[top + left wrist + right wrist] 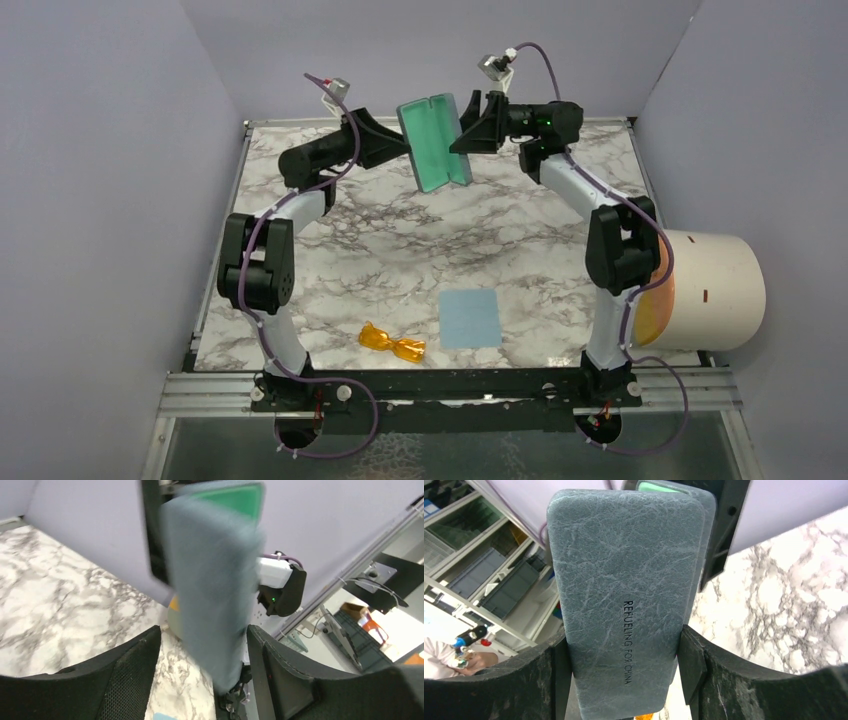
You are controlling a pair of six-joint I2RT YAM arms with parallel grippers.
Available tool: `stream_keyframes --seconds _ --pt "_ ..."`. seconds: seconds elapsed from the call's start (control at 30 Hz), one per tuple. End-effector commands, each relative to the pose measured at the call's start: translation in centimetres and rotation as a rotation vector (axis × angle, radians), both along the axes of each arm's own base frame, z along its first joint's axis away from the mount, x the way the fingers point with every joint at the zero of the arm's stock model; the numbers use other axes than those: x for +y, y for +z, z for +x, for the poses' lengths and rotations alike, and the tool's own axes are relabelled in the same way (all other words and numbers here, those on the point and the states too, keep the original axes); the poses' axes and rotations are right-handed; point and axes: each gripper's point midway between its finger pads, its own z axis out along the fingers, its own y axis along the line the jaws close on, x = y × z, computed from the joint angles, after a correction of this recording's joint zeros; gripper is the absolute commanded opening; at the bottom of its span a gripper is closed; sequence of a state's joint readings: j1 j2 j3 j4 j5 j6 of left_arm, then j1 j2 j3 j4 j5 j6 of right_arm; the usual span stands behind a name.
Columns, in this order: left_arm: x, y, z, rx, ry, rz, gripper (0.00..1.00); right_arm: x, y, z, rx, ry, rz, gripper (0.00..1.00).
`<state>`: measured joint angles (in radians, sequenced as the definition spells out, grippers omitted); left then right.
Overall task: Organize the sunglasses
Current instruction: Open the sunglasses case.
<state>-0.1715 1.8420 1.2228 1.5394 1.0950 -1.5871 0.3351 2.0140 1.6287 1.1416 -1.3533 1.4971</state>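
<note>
Holding the open case (435, 142) up so its green inside looks ready, the right fingers (463, 139) squeeze one half and the left fingers (405, 144) sit around the other, grip too blurry to tell, while the sunglasses (392, 343) lie on the counter (400, 250) near the cloth (470, 318).

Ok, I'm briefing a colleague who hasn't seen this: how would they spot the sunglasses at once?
On the marble table, look at the middle of the near edge. The sunglasses lie folded there, just left of a flat light blue cloth. Unlike the cloth, they are small, translucent and orange.
</note>
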Motion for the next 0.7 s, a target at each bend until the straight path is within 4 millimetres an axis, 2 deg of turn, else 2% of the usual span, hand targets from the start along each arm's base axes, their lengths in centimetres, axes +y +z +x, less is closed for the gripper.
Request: stream_keyframes --seconds 0.0,0.17,0.2,0.33,0.37,0.5,0.6,0.67 --pt "2.1 -0.5 -0.8 -0.193 0.042 0.005 0.03 -2.0 6.2 -2.9 -0.246 -0.016 0.081 0.01" --pt "2.1 0.0 -0.8 -0.200 0.040 0.002 0.09 -2.0 6.0 -2.7 -0.243 -0.019 0.069 0.01" --pt "2.2 0.2 -1.0 -0.209 0.041 0.002 0.13 -1.9 5.8 -2.6 -0.242 -0.019 0.061 0.01" --pt "2.2 0.8 -1.3 -0.232 0.048 0.005 0.45 -1.8 5.1 -2.1 -0.237 -0.035 0.032 0.01" --pt "2.3 0.7 -1.1 -0.228 0.054 0.008 0.48 -1.8 5.0 -2.0 -0.230 -0.038 0.024 0.01" --pt "3.0 -0.4 0.2 -0.177 0.090 0.016 0.50 -1.7 3.8 -1.2 -0.209 -0.068 -0.029 0.01" --pt "3.8 -1.2 1.0 -0.154 0.120 0.024 0.49 -1.4 2.1 0.8 -0.208 -0.165 -0.096 0.01" --pt "4.4 -1.8 2.2 -0.122 0.160 0.046 0.49 -1.4 0.5 1.4 -0.160 -0.205 -0.147 0.01"
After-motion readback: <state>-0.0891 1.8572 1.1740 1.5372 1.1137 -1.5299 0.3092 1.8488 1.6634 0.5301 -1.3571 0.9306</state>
